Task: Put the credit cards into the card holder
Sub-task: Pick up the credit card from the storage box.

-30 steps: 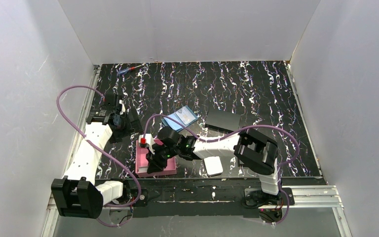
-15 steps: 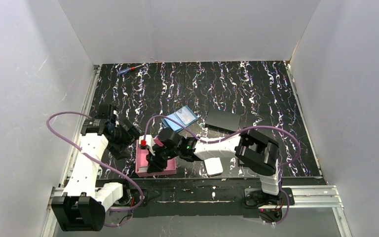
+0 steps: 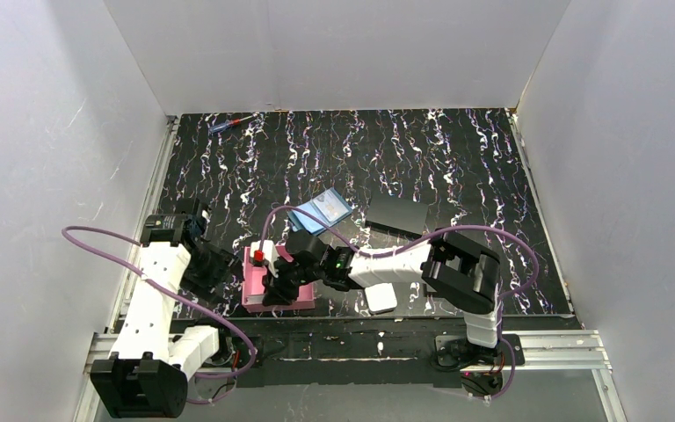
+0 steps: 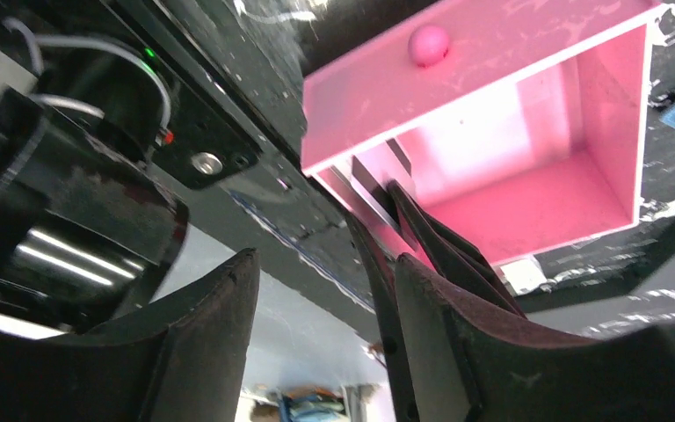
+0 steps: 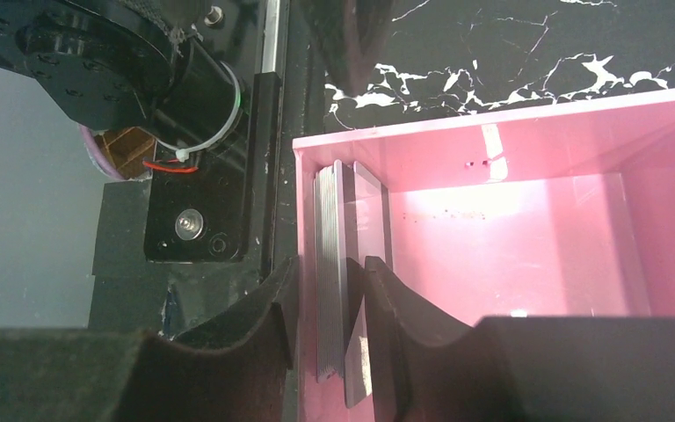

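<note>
Black white-veined marble tabletop (image 3: 457,149), plain white walls (image 3: 334,53) on three sides, even light

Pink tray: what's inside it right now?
A stack of credit cards stands on edge against one wall of the pink tray; the visible floor beside it is bare. The right gripper straddles the stack, the cards' near ends showing between its fingers.

One pink tray (image 3: 251,288), one card holder (image 3: 321,211), one white block (image 3: 380,297).

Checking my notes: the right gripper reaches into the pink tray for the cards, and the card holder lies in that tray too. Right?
No: the top view shows the card holder on the table beyond the pink tray; the rest holds.
</note>
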Motion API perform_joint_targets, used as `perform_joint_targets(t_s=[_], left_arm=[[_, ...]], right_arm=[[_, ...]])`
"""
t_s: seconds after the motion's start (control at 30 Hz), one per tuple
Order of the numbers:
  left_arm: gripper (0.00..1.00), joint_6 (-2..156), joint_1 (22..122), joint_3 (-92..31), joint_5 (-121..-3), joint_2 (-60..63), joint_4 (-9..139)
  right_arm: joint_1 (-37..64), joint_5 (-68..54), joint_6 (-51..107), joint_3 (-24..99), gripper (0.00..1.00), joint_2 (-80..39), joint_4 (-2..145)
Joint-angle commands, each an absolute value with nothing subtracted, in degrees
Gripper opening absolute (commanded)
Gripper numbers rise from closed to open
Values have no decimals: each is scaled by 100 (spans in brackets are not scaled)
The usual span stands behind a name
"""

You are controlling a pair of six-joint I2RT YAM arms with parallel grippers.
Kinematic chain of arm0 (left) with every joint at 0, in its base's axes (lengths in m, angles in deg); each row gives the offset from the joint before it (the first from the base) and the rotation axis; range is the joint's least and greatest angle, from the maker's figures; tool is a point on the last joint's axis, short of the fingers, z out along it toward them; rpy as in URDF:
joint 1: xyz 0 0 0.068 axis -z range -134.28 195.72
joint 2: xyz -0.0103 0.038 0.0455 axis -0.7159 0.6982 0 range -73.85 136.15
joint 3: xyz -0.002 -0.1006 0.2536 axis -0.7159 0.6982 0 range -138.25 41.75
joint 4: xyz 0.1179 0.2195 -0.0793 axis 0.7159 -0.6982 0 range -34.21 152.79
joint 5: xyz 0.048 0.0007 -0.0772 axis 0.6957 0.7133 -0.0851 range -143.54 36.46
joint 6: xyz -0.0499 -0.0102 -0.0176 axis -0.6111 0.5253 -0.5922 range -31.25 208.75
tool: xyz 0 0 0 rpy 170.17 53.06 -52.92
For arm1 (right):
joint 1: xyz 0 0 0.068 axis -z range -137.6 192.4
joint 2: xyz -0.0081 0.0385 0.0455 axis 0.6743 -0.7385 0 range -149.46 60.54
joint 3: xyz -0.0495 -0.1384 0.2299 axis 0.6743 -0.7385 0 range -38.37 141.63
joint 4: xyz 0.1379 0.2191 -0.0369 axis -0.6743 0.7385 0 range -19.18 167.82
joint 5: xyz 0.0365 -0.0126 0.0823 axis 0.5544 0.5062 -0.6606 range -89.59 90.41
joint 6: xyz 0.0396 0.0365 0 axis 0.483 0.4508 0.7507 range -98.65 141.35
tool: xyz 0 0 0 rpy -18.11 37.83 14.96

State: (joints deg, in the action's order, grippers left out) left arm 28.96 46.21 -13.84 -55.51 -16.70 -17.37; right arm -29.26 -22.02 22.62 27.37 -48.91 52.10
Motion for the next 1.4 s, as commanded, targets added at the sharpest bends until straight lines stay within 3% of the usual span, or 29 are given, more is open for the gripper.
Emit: perform_joint_targets(t_s=[0.0, 0.2, 0.43, 0.6, 1.1, 1.3, 1.37], left_arm=[[55, 2144, 4589, -1278, -6434, -1652, -1916], [42, 1753, 4589, -489, -7408, -1652, -1137], [42, 1512, 4589, -315, -7088, -1670, -914], [50, 1398, 4589, -87, -7101, -1590, -838], [40, 1148, 4589, 126, -6870, -1582, -570], [46, 1386, 4589, -110, -6481, -1659, -659], [41, 1462, 4589, -145, -6427, -1693, -617]], right_arm=[[-2901, -1853, 1985, 2509, 28, -4789, 5295], [-2955, -1738, 1866, 2397, 28, -4720, 5254], [-3017, -1699, 1827, 2333, 28, -4724, 5155], [-3029, -1677, 1812, 2357, 28, -4749, 5153], [-3037, -1716, 1837, 2325, 28, -4755, 5122], [-3037, -1752, 1849, 2276, 32, -4700, 5096], [-3037, -1821, 1853, 2276, 32, -4700, 5087]])
